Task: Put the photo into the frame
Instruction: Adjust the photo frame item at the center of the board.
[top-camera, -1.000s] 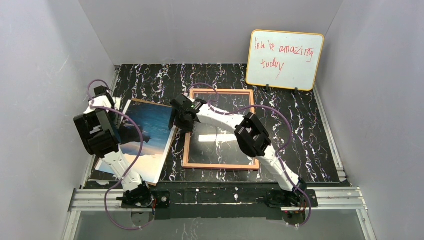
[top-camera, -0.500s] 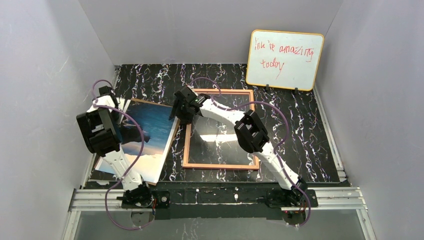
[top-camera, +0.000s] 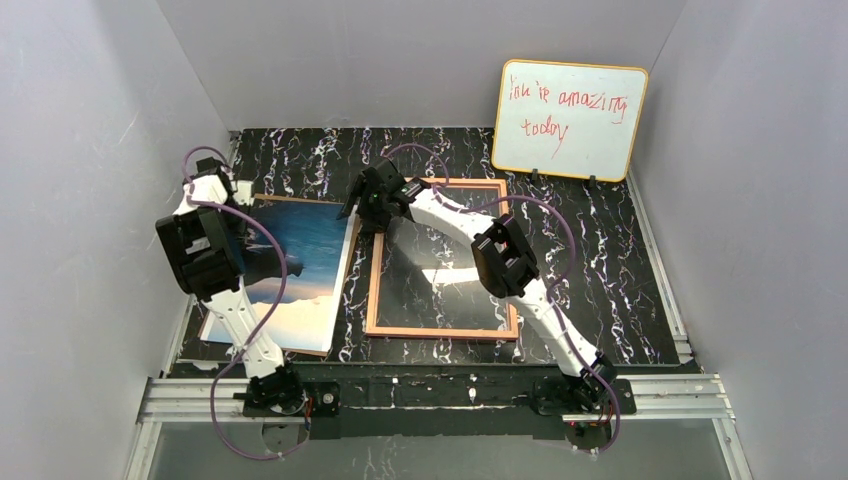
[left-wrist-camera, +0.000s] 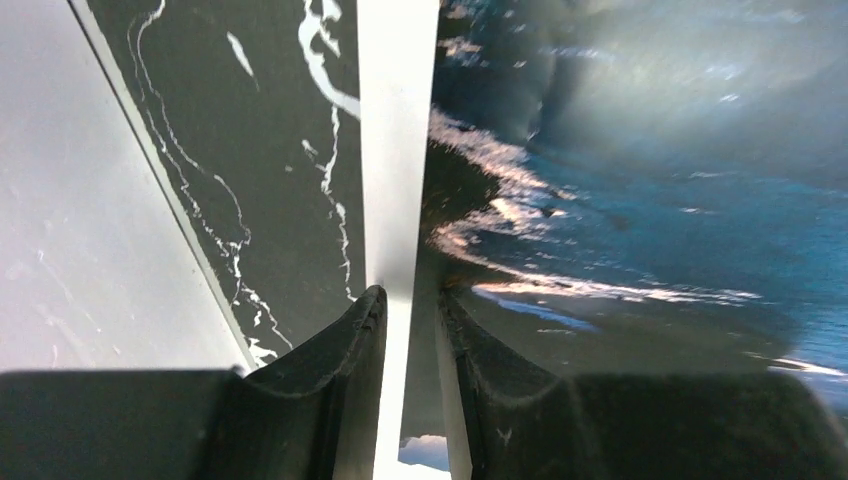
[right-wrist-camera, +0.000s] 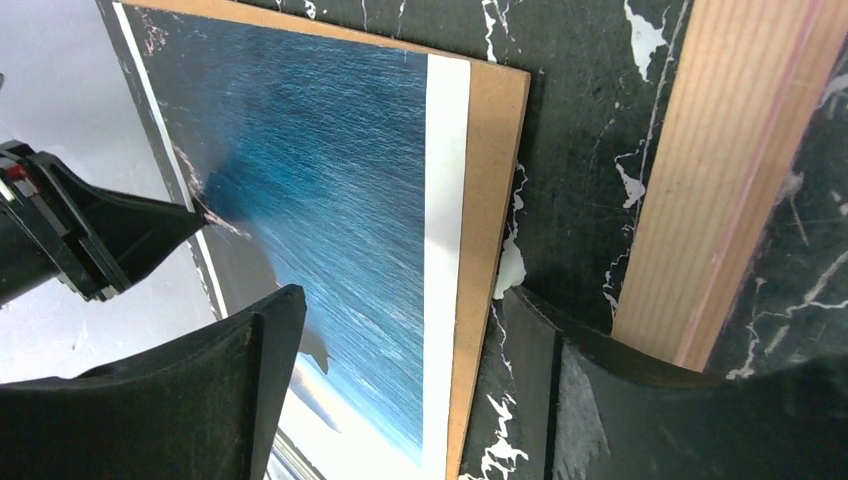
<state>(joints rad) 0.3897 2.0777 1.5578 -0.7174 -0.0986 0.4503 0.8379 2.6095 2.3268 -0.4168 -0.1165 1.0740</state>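
Left arm: I have it rising from the near rail, elbow high over the left side of the photo (top-camera: 310, 250), forearm reaching toward the table's far-left corner.
Photo position: face up on the brown backing board (right-wrist-camera: 488, 180), left of the frame (top-camera: 372, 295) and apart from it; not in the frame yet.
Risk, near end: if I lift from one far spot only, I judge the glossy sheet may bow. Its near end could then drag on the board or crease.
Right arm: it runs diagonally from its base across the frame, elbow raised above the pane, wrist tipped down by the frame's far-left corner.
Risk, crossing: that forearm lies over the place where the print must go; carrying the sheet across could foul it.
Left claw (left-wrist-camera: 410, 298): fingers slightly apart over the photo's white left edge near the far corner, the margin lying flat between them, not pinched as far as I can see.
Risk, grip: with so little paper to hold, the print could slip free, or the board could come up with it.
Right claw (right-wrist-camera: 405, 300): spread wide and holding nothing, it hovers above the photo's right white border and the board's edge, with the frame's border just beside.
Risk, right side: closing here could catch board and print together, or nudge the frame.
Whiteboard (top-camera: 568, 120): propped at the far wall, well apart.
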